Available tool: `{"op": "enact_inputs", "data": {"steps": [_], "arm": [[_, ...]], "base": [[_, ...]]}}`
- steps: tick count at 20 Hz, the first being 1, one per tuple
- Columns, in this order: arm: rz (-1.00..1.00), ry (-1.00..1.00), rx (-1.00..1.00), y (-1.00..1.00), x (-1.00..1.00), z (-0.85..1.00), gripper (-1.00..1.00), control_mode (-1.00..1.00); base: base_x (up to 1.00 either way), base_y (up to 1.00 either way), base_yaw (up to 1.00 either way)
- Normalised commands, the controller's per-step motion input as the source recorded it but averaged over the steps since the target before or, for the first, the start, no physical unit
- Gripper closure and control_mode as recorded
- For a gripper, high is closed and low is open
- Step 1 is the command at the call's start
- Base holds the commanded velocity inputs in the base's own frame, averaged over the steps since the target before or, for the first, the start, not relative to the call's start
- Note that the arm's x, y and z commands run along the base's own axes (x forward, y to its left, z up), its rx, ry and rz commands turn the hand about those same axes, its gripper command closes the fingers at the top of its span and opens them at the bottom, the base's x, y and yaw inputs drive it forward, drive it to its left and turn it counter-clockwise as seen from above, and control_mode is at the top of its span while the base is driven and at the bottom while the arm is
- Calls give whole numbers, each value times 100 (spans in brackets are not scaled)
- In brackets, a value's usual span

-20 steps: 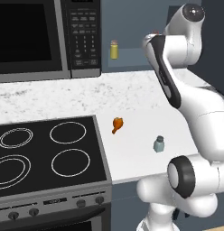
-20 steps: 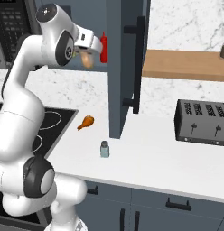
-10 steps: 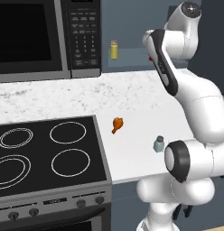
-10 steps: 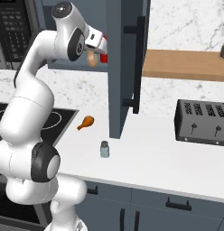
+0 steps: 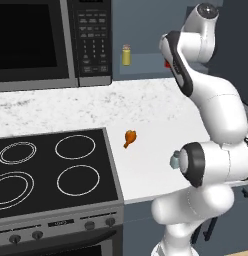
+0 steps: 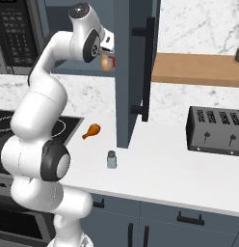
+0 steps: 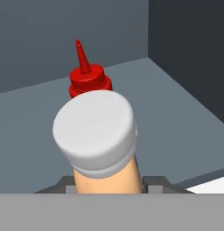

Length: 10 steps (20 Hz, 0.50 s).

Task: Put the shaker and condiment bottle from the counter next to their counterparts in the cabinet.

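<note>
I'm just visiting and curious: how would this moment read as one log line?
claw: shut on condiment bottle | at cabinet, near red squeeze bottle | shaker: on counter

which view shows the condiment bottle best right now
The hand view: the condiment bottle sits close up, whitish cap toward the camera, the red squeeze bottle behind it. The right base view shows it small at the gripper. In the left base view the arm covers it.

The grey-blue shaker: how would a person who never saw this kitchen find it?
Look at the white counter between stove and toaster. The shaker stands upright near the front edge. The drumstick nearby is orange; the shaker is pale with a grey cap.
</note>
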Motion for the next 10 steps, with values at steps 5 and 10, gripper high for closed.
{"op": "enact_inputs", "data": {"steps": [5, 10], "arm": [[-6, 0, -2, 0, 38, -11, 100, -100], [-1, 0, 0, -5, 42, -5, 100, -100]], "base": [[0, 0, 0], [0, 0, 0]]}}
